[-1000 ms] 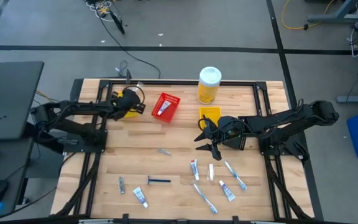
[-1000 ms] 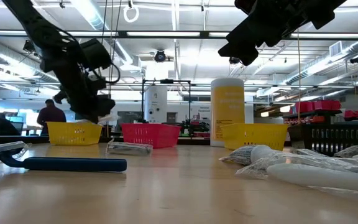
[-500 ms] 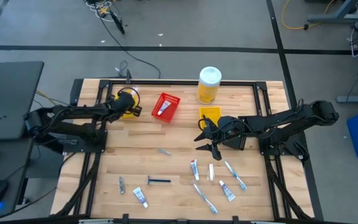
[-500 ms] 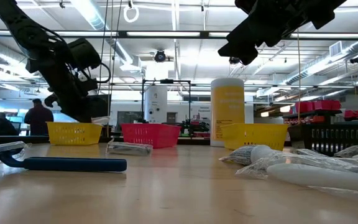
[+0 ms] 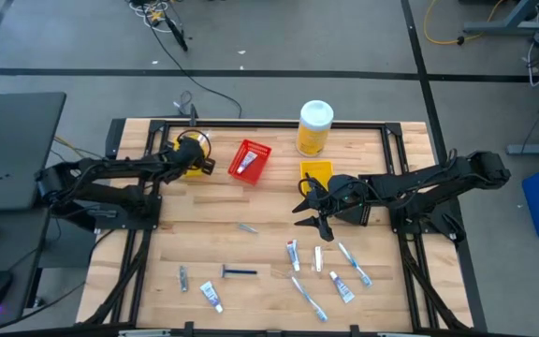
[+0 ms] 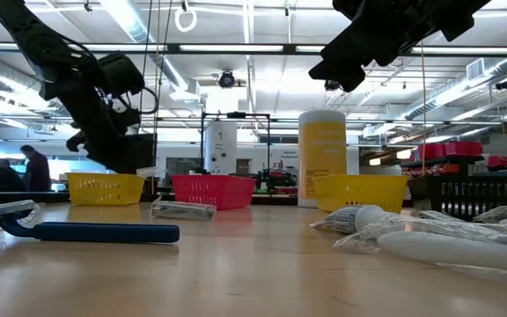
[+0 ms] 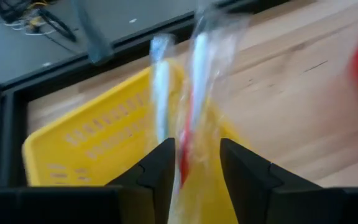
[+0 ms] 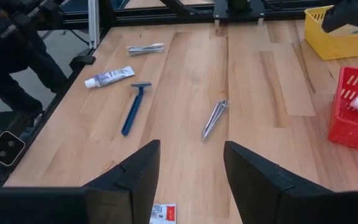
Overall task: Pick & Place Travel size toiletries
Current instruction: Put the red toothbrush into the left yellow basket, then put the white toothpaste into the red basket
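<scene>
L hand (image 7: 194,168) now over yellow bin (image 7: 92,140) edge, fingers wider; wrapped toothbrush (image 7: 194,81) between.

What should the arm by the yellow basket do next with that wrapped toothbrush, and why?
Probably open a little wider and let go. The left gripper hangs right over the yellow basket, and the wrapped toothbrush between its parted fingers points down into it, so a release should drop it inside. The right gripper waits open above mid-table.
</scene>
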Available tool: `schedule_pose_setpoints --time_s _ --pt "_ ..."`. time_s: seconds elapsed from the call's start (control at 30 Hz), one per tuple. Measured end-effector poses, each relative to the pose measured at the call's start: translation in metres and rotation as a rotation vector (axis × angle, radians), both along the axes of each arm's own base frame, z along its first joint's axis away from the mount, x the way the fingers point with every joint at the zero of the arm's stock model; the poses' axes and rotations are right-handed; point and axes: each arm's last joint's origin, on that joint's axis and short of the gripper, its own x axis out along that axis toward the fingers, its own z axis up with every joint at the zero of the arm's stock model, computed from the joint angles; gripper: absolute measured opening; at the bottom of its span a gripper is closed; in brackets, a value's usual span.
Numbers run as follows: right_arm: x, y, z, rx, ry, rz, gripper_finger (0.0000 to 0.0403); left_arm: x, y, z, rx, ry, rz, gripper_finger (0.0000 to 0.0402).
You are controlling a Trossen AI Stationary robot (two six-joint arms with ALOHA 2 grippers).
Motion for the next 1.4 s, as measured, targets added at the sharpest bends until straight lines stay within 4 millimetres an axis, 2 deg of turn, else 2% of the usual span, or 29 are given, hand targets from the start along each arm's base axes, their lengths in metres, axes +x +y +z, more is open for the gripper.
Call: schedule_pose_setpoints --time_s 0.13,0.27,0.4,0.57,0.8,1.4 --pt "0.000 0.000 0.000 0.000 0.000 0.000 0.0187 0.011 -0.008 0.023 0.040 -0.093 -0.075 0.0137" --pt "0.000 0.000 0.000 0.000 0.000 0.000 0.0188 0.019 -0.027 0.053 0.149 -0.201 -0.124 0.0130" --pt "0.000 0.000 0.000 0.000 0.000 0.000 0.0184 0.019 -0.047 0.067 0.217 -0.252 -0.147 0.0120" --pt "0.000 0.000 0.000 0.000 0.000 0.000 0.0184 0.022 -0.064 0.069 0.204 -0.288 -0.208 0.0112" --pt "0.000 0.000 0.000 0.000 0.000 0.000 0.0192 0.026 -0.075 0.067 0.184 -0.302 -0.262 0.0111" --pt "0.000 0.000 0.000 0.000 0.000 0.000 0.0186 0.026 -0.078 0.068 0.208 -0.293 -0.250 0.0111"
